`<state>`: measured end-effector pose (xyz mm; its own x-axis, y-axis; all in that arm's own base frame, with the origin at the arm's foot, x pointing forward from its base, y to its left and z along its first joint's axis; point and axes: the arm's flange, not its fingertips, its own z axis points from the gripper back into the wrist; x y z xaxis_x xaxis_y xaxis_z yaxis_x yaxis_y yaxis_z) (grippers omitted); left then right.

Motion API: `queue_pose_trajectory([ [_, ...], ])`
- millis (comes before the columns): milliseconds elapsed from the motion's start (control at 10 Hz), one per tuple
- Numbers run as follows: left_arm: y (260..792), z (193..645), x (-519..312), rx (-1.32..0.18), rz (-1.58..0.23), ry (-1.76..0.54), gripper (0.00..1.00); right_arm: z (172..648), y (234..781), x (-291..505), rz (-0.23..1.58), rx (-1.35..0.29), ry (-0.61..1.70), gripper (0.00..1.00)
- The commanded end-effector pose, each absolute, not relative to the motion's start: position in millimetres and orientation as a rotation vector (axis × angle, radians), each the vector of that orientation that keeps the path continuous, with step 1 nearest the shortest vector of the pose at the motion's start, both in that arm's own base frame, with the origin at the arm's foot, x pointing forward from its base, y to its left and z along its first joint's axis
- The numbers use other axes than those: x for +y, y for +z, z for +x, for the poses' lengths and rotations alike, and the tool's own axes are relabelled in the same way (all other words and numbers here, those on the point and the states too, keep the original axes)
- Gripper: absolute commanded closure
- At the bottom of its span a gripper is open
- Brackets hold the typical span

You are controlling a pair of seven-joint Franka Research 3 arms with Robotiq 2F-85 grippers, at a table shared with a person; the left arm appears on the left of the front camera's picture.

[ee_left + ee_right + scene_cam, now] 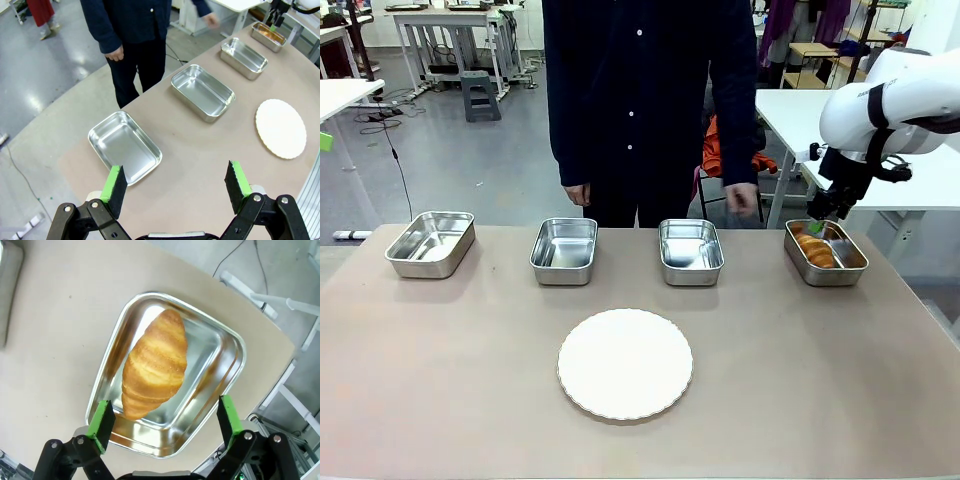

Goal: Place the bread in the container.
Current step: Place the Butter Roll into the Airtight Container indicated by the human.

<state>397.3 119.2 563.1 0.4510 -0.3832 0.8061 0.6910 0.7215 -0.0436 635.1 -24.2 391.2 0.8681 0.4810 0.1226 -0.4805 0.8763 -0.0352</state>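
from across the table, the bread [814,250] lies inside the rightmost steel container [849,270], and the right gripper [817,222] hangs just above the tray's far rim with nothing between its pads. the person stands behind the middle trays, hands apart from everything.

from the left wrist, the left gripper [176,186] is spread wide and empty over bare table, near the leftmost tray [148,164]; the white plate [281,128] sits off to the side.

from the right wrist, the right gripper's fingers stand wide apart either side of the croissant, which rests diagonally on the tray floor. looks to me like the drop is made; the good move now is straight up, pads clear of the rolled rim, so the tray isn't nudged.
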Motion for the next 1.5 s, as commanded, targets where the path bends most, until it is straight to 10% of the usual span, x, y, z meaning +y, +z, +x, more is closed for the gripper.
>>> queue_pose_trajectory([
  [0,563,397,119,-0.877,-0.394,-0.687,0.00,597,429,-11,-0.036,-0.228,0.396,0.00],
  [900,563,397,119,-0.877,-0.394,-0.687,0.00,386,427,70,0.006,-0.542,0.217,0.00],
  [1400,563,397,119,-0.877,-0.394,-0.687,0.00,407,439,69,0.003,-0.517,0.225,0.00],
])
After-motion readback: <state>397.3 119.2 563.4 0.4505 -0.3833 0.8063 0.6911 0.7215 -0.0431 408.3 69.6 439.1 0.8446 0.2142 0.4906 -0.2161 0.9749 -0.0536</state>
